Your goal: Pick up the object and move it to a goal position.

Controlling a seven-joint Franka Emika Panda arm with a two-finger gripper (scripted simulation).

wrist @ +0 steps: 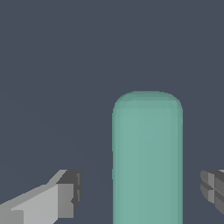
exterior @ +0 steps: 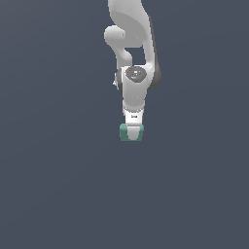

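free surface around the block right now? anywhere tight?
Nearly all of it is bare. In the exterior view the dark surface is open to the left, right and below the teal block. The only crowded spot is at the block itself: the gripper sits over it, jaws open with a finger on each side and gaps between.

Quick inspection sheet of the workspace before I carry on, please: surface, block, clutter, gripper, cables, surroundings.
Surface: plain dark grey-blue, bare where seen.
Job's things: teal-green block, rounded corners, between the fingers, gaps on both sides in the wrist view.
Goal position: no marker seen.
Clutter: nothing seen.
Gripper: open, straddling the block, not touching it.
Cables: nothing seen.
Surroundings: only the white arm above; nothing else seen.
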